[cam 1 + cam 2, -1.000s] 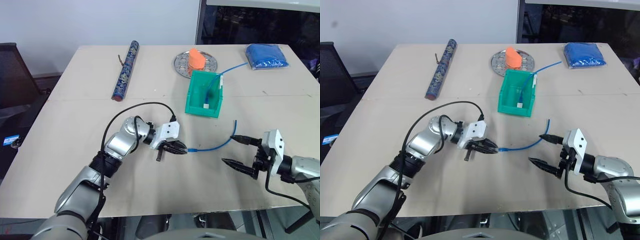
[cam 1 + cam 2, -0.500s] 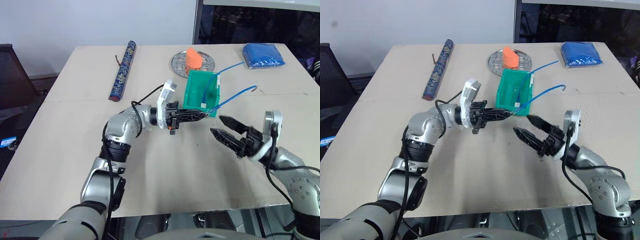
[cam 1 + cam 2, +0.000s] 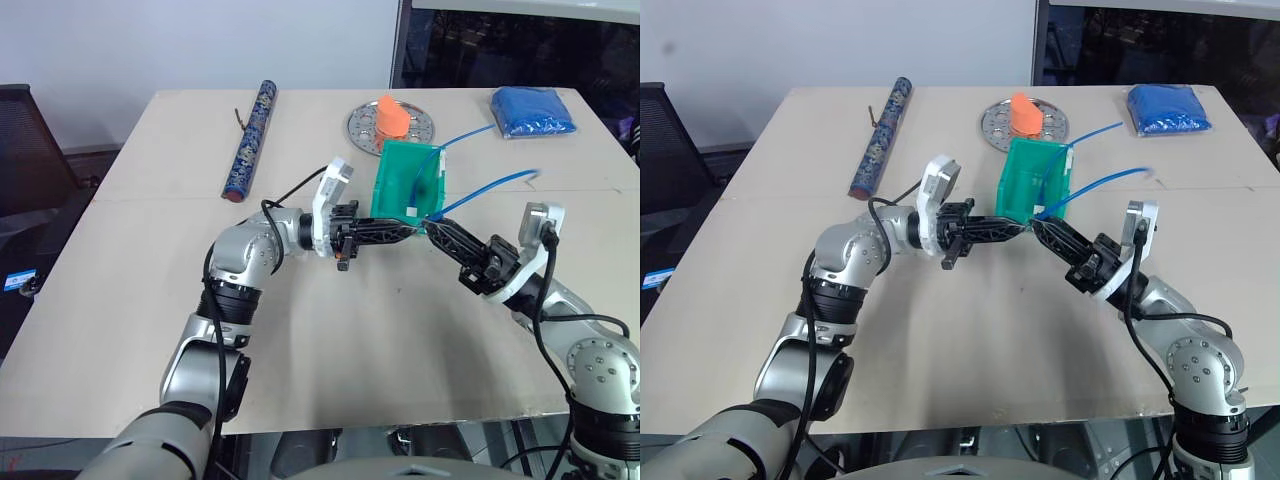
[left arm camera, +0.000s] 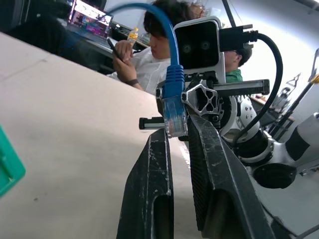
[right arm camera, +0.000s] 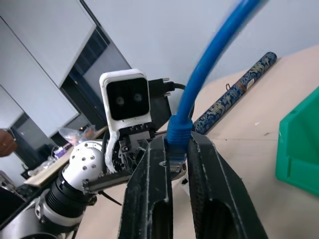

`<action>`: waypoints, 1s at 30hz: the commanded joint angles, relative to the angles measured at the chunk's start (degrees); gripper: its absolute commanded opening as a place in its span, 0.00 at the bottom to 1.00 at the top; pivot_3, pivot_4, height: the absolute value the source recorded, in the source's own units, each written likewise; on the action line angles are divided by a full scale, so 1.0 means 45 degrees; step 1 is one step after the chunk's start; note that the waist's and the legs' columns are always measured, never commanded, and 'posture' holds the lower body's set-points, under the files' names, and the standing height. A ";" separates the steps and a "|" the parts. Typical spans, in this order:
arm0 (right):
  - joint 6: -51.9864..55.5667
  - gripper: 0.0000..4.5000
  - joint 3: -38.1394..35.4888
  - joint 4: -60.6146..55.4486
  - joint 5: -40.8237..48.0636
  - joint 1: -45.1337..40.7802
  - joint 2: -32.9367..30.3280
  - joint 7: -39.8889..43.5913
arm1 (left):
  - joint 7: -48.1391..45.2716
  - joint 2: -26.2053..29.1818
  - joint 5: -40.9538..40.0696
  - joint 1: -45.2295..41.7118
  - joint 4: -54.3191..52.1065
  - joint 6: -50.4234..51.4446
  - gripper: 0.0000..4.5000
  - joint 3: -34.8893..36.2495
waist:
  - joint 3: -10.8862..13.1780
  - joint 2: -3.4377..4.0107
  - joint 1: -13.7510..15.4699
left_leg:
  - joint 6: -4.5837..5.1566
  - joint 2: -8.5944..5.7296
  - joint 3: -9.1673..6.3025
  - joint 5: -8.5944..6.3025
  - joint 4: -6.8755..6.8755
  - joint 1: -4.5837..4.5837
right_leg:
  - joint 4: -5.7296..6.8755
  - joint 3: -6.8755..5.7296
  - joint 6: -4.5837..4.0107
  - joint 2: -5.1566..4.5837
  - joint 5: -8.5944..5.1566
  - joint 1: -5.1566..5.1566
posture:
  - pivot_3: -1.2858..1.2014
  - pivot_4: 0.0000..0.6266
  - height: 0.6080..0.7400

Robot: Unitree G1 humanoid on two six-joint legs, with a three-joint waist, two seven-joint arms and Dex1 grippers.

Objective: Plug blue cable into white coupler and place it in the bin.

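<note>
Currently: handover in mid-air; you hold the blue cable [image 3: 480, 190] near one plug.
Left gripper [image 3: 408, 232]: fingers clamped on the plug end.
Right gripper [image 3: 436, 231]: fingers closed on the same plug boot.
Next: free one gripper, fetch the white coupler, align the plug.

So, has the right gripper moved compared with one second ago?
Yes. The right gripper has risen off the table and gone left toward the bin, and is now shut on the blue cable beside the left gripper.

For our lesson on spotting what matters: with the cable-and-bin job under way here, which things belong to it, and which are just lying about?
Job in hand: blue cable, gripped by the left gripper and right gripper; bin.

Lying about: patterned tube, metal plate, orange object, blue bag, longer blue cable.
</note>
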 commanded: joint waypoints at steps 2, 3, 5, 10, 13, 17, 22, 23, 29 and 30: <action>0.0097 0.00 0.0135 -0.0207 0.0545 -0.0422 0.0021 -0.0068 | 0.0362 0.0081 0.0767 0.0302 -0.0830 -0.1356 0.29 -0.0213 | 0.0000 0.0001 -0.0014 | 0.0000 0.0002 0.0002 0.0000 0.0000 0.0001 | -0.0001 0.0002 0.0000 0.0000 0.0000 0.0000 | 0.52 0.24 1.00; 0.0096 0.00 0.0123 -0.0126 0.0555 -0.0476 0.0026 -0.0078 | 0.0680 0.0064 0.0880 0.0408 -0.1051 -0.1568 0.40 -0.0117 | 0.0000 0.0001 -0.0023 | 0.0000 0.0001 0.0002 0.0000 -0.0002 0.0001 | 0.0000 0.0003 -0.0001 -0.0001 0.0000 -0.0001 | 0.52 0.24 1.00; 0.0080 0.00 0.0084 0.0032 0.0500 -0.0545 -0.0017 -0.0052 | 0.1864 -0.0023 0.1106 0.0696 -0.1760 -0.1899 0.59 0.0362 | 0.0000 0.0001 -0.0022 | 0.0000 0.0002 0.0009 0.0000 -0.0006 -0.0001 | -0.0002 0.0012 -0.0001 -0.0001 0.0001 -0.0007 | 0.52 0.24 1.00; -0.0146 0.00 -0.0221 0.0562 -0.0035 -0.0537 -0.0372 0.0144 | 0.4510 0.0328 0.0477 0.2583 -0.5948 -0.1936 0.98 0.2148 | 0.0001 0.0001 -0.0021 | -0.0001 0.0016 0.0004 -0.0001 -0.0017 -0.0007 | -0.0009 0.0013 -0.0002 -0.0052 0.0001 -0.0016 | 0.52 0.24 1.00; -0.0347 0.00 -0.0395 0.0903 -0.0496 -0.0361 -0.0738 0.0468 | 0.7303 0.0288 0.1769 0.4741 -0.8471 -0.2427 0.98 0.3354 | -0.0001 0.0003 -0.0014 | -0.0002 0.0023 0.0008 -0.0002 -0.0029 -0.0006 | -0.0022 0.0016 -0.0003 -0.0059 0.0001 -0.0016 | 0.52 0.24 1.00; -0.0488 0.00 -0.0543 0.1240 -0.0731 -0.0239 -0.0944 0.0728 | 1.0260 0.0050 0.4062 0.7908 -1.0172 -0.3100 0.98 0.4112 | -0.0001 0.0004 0.0016 | -0.0002 0.0022 0.0013 -0.0002 -0.0029 -0.0001 | -0.0022 0.0019 -0.0003 -0.0057 0.0001 -0.0013 | 0.52 0.24 1.00; -0.0486 0.00 -0.0396 0.1457 -0.1163 -0.0130 -0.1013 0.1033 | 1.1359 -0.0202 0.6171 1.1238 -0.9633 -0.5328 0.98 0.3429 | -0.0003 0.0002 0.0059 | -0.0003 0.0021 0.0021 -0.0003 -0.0024 0.0011 | -0.0032 0.0017 -0.0030 -0.0065 -0.0018 0.0001 | 0.52 0.24 1.00; -0.0470 0.00 -0.0388 0.1460 -0.1189 -0.0139 -0.1001 0.1047 | 1.1465 -0.0333 0.6285 1.1461 -0.9342 -0.5538 0.98 0.3215 | -0.0003 0.0002 0.0096 | -0.0003 0.0020 0.0018 -0.0002 -0.0020 0.0006 | -0.0035 0.0012 -0.0049 -0.0068 -0.0030 0.0000 | 0.52 0.24 1.00; -0.0446 0.00 -0.0526 0.1454 -0.1403 -0.0213 -0.1054 0.1009 | 1.1725 -0.0540 0.7022 1.1231 -0.7072 -0.6482 0.98 0.2228 | -0.0006 0.0006 0.0142 | -0.0004 0.0023 0.0041 -0.0002 -0.0010 -0.0003 | -0.0035 -0.0022 -0.0019 -0.0103 -0.0049 0.0006 | 0.52 0.24 1.00; -0.0451 0.00 -0.0542 0.1450 -0.1430 -0.0218 -0.1047 0.0992 | 1.1772 -0.0578 0.6992 1.1079 -0.6791 -0.6564 0.98 0.2215 | -0.0005 0.0005 0.0138 | -0.0003 0.0023 0.0040 -0.0002 -0.0011 -0.0004 | -0.0035 -0.0026 -0.0023 -0.0100 -0.0046 0.0005 | 0.52 0.24 1.00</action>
